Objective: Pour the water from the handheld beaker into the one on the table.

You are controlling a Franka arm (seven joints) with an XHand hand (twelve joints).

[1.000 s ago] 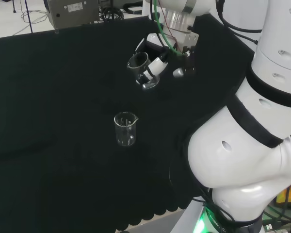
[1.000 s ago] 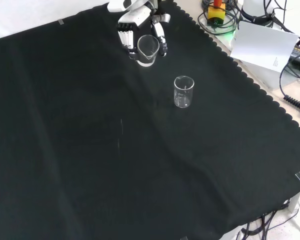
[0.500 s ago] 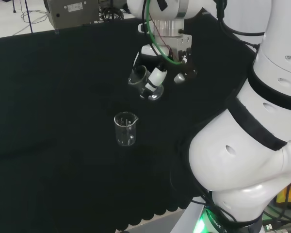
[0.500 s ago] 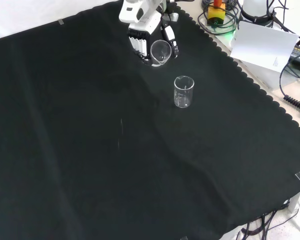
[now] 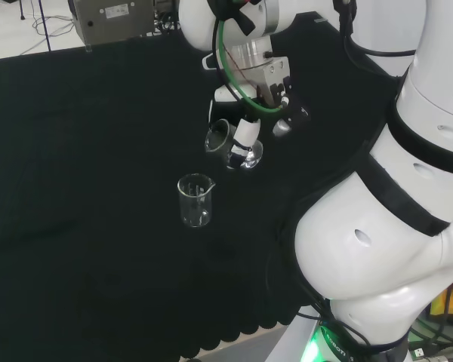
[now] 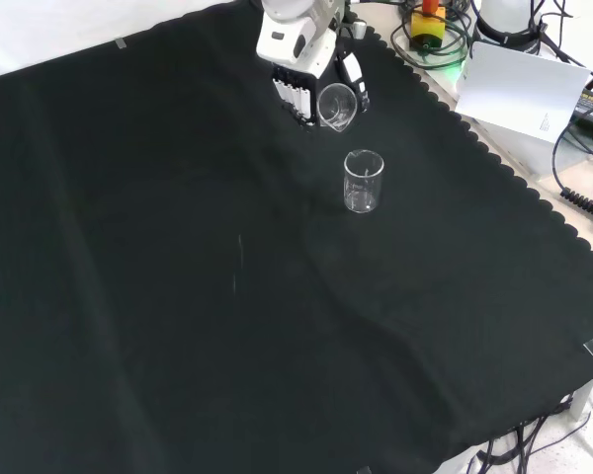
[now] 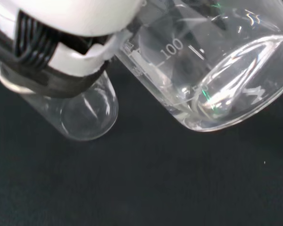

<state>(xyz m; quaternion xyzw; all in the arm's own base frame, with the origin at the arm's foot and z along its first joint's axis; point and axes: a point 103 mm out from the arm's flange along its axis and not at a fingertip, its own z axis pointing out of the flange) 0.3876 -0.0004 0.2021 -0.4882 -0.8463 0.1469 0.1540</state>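
- Above the black cloth (image 5: pixel 75 151), head view: hand (image 5: pixel 245 128) hangs with fingers curled round a clear handheld beaker (image 5: pixel 230 143), tilted, mouth facing view's left. Table beaker (image 5: pixel 195 200) stands upright on cloth, below and left of it, apart.
- Front view: hand (image 6: pixel 301 84) enters from top, fingers wrapped round tilted handheld beaker (image 6: pixel 336 104); table beaker (image 6: pixel 364 181) upright just below, not touching.
- Wrist view: handheld beaker (image 7: pixel 212 75) lies tilted, a little water pooled inside; table beaker (image 7: pixel 80 110) beyond, part hidden behind a finger (image 7: pixel 70 61).
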